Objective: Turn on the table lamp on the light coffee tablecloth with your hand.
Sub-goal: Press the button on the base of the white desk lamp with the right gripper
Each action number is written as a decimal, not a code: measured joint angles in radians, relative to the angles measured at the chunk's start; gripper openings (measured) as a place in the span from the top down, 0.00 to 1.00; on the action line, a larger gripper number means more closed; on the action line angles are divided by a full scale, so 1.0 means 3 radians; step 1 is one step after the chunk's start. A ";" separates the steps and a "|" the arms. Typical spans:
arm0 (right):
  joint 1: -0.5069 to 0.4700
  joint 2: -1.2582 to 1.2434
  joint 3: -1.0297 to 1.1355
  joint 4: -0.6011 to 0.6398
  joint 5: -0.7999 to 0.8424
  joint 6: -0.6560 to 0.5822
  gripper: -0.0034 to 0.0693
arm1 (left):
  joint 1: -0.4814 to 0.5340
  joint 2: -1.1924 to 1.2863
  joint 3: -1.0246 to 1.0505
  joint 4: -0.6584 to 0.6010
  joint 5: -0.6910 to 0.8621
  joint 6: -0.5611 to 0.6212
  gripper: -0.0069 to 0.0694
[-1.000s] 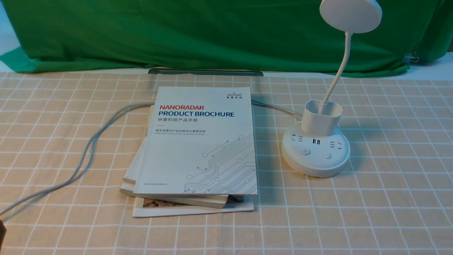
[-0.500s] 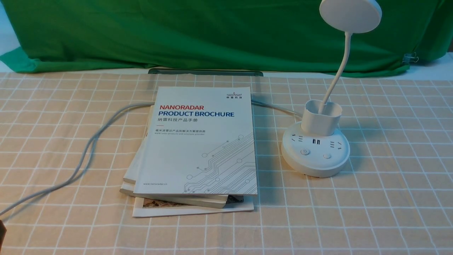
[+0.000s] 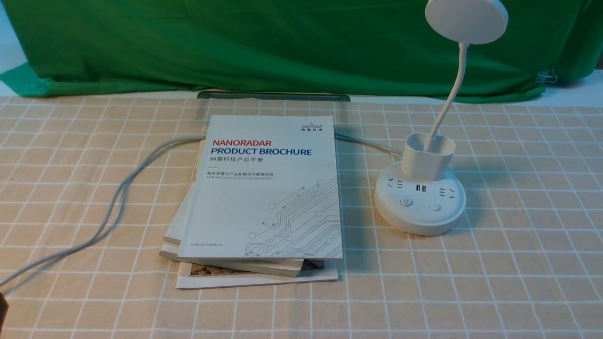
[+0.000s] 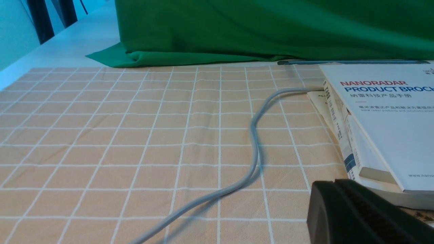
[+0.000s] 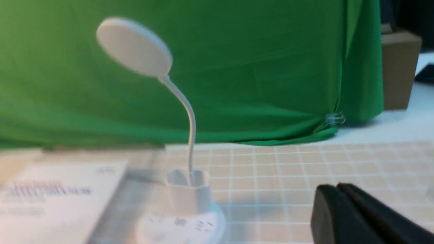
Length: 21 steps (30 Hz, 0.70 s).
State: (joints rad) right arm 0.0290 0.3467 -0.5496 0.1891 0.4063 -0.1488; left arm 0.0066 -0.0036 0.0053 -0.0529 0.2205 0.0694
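The white table lamp (image 3: 420, 202) stands at the right on the light coffee tablecloth (image 3: 518, 263), its disc head (image 3: 466, 19) raised on a thin neck and showing no glow. Two round buttons (image 3: 406, 202) sit on the front of the puck base. Neither arm shows in the front view. In the right wrist view my right gripper (image 5: 335, 186) is shut and empty, hovering apart from the lamp (image 5: 190, 193), which looks blurred. In the left wrist view my left gripper (image 4: 334, 183) is shut and empty, low over the cloth beside the books.
A stack of brochures (image 3: 268, 188) lies left of the lamp. The lamp's grey cable (image 3: 118, 197) runs from under it toward the left front edge. A green backdrop cloth (image 3: 282, 42) closes the back. A cardboard box (image 5: 400, 67) stands beyond the backdrop's right end.
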 joint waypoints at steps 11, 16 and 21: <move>0.0272 0.1858 -0.2023 -0.0012 0.2191 -0.0917 0.92 | 0.0000 0.0000 0.0000 0.0000 0.0000 0.0000 0.88; 0.0780 0.2417 -0.2373 -0.0115 0.2599 -0.0944 0.92 | 0.0000 0.0000 0.0000 0.0000 0.0000 0.0000 0.88; 0.1150 0.3025 -0.2474 -0.0378 0.2685 -0.0872 0.92 | 0.0000 0.0000 0.0000 0.0000 0.0000 0.0000 0.88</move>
State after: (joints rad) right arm 0.3739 1.2540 -1.2918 0.0756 1.2120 -0.4104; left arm 0.0066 -0.0036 0.0053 -0.0529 0.2205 0.0694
